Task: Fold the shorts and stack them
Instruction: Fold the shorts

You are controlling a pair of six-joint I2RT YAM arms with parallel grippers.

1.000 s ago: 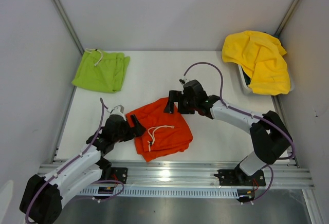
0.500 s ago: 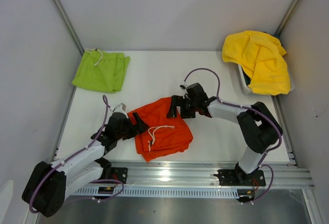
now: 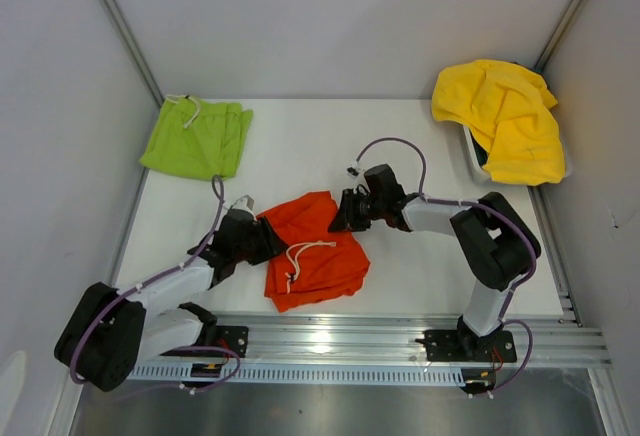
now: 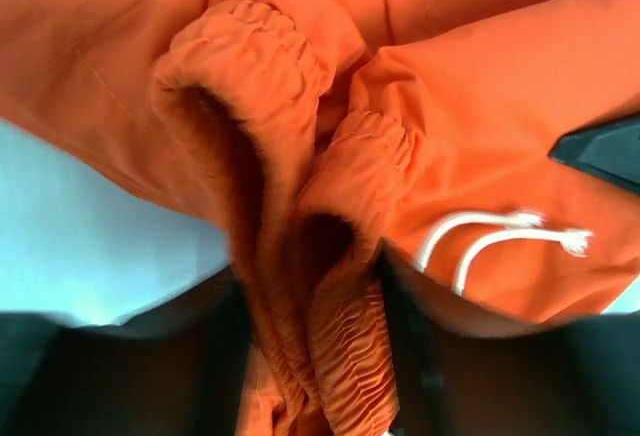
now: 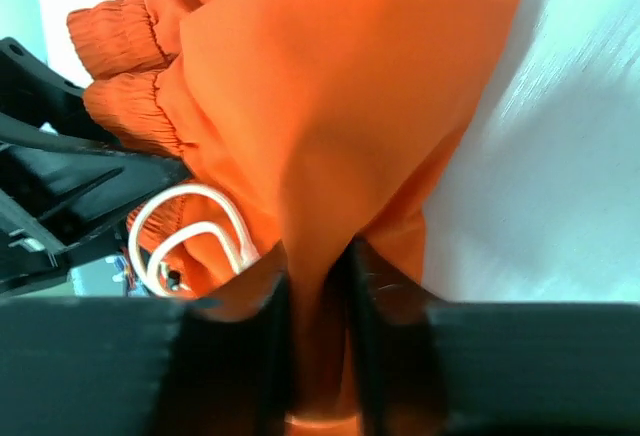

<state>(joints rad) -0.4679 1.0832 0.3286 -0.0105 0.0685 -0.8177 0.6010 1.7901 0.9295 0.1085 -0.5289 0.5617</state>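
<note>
The orange shorts (image 4: 430,156) overrun the top and right edges of my left wrist view; my left jaws blur dark along the bottom. Overhead, upper right, yellow cloth (image 3: 505,121) hides most of a bin (image 3: 468,159).

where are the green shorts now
In the top view, the lime-green shorts lie at the far left corner of the table, well apart from the orange-red shorts.

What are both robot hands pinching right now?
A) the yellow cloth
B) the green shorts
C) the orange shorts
C: each wrist view shows orange cloth squeezed between the jaws, so the left gripper and the right gripper both hold the orange shorts.
</note>
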